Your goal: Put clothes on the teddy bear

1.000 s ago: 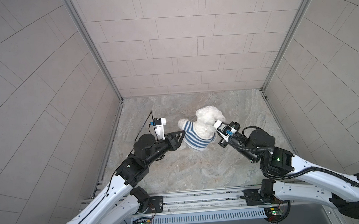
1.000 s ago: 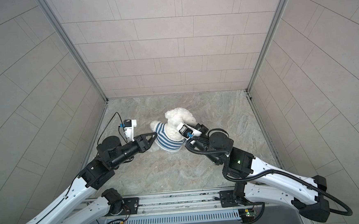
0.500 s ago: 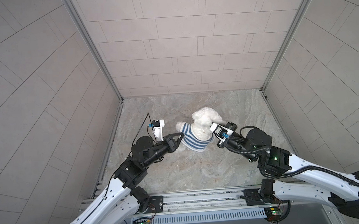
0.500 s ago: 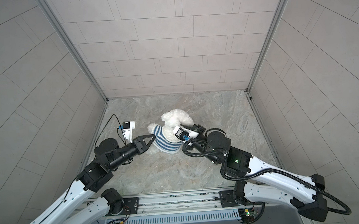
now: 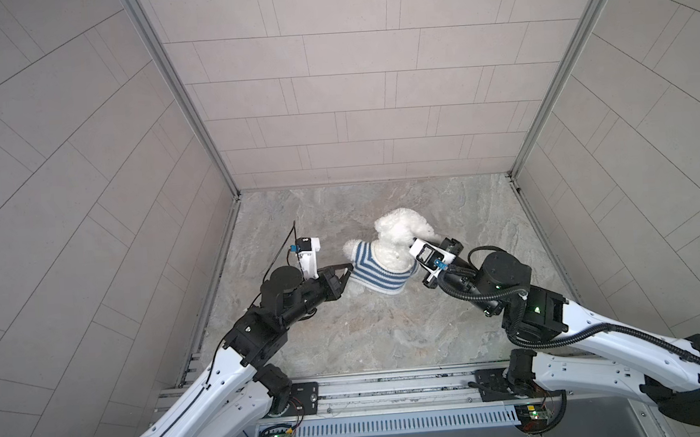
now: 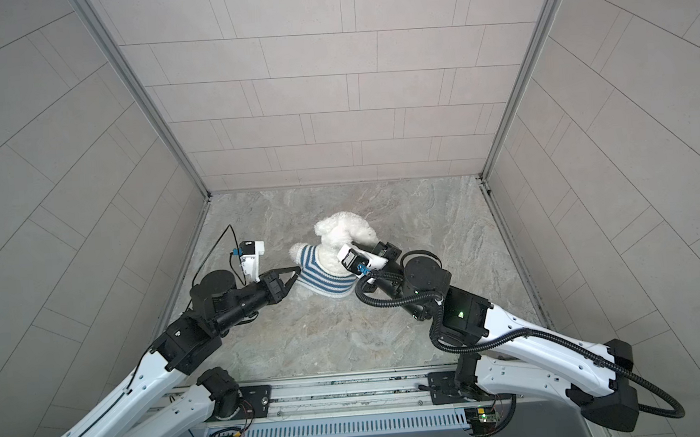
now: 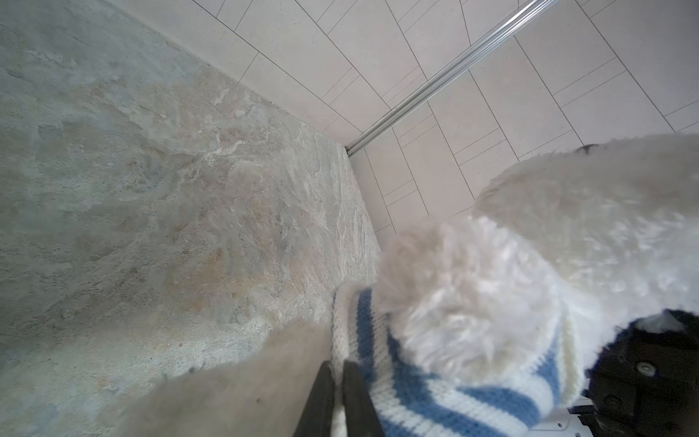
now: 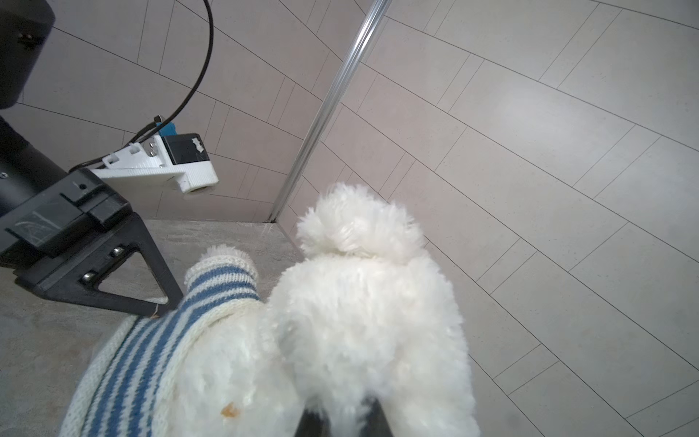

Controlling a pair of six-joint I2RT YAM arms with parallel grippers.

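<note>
The teddy bear (image 5: 403, 228) (image 6: 342, 228) sits on the stone floor wearing a blue-and-white striped shirt (image 5: 379, 274) (image 6: 323, 277). One fluffy arm (image 7: 454, 295) pokes out of a sleeve. My left gripper (image 7: 338, 374) (image 5: 348, 270) is at the shirt's left side, and its jaws pinch the white knitted hem. My right gripper (image 8: 342, 416) comes from the right and is shut on the white fur behind the bear's head (image 8: 363, 295). In both top views the right wrist camera hides its fingertips.
Tiled walls (image 5: 373, 80) close the floor in on three sides, with a metal corner post (image 8: 325, 113) behind the bear. The arms' mounting rail (image 5: 392, 387) runs along the front edge. Bare floor (image 5: 367, 331) lies in front of the bear.
My left gripper's jaws have closed onto the shirt's hem. The right gripper has edged slightly left, still holding the bear.
</note>
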